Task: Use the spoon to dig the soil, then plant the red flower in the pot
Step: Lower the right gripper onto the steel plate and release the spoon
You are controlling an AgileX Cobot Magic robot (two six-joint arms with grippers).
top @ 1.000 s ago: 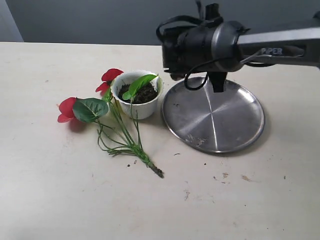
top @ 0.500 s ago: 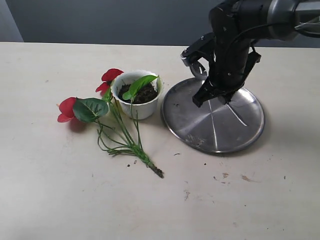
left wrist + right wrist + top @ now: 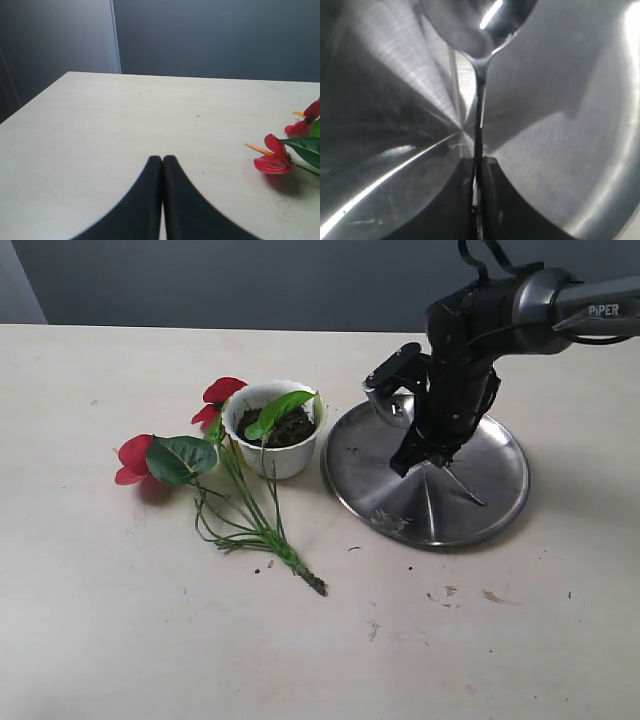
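Note:
My right gripper [image 3: 420,460] [image 3: 478,161] points down over the round steel plate [image 3: 370,480] and is shut on the thin handle of the spoon [image 3: 479,100] [image 3: 465,487]. The spoon's bowl sits just above the plate's surface. The white pot [image 3: 290,458] stands left of the plate with dark soil [image 3: 292,428] inside and a green leaf draped over its rim. On the table beside the pot lies the red flower [image 3: 135,455] [image 3: 272,159], its stems running toward the front. My left gripper [image 3: 162,159] is shut and empty, high over bare table.
Crumbs of soil are scattered on the table [image 3: 445,592] in front of the plate and on the plate's near rim [image 3: 392,522]. A dark wall runs behind the table's far edge.
The right arm has swung from level above the plate to pointing steeply down at it, bringing the spoon low onto the plate. Pot and flower have not moved.

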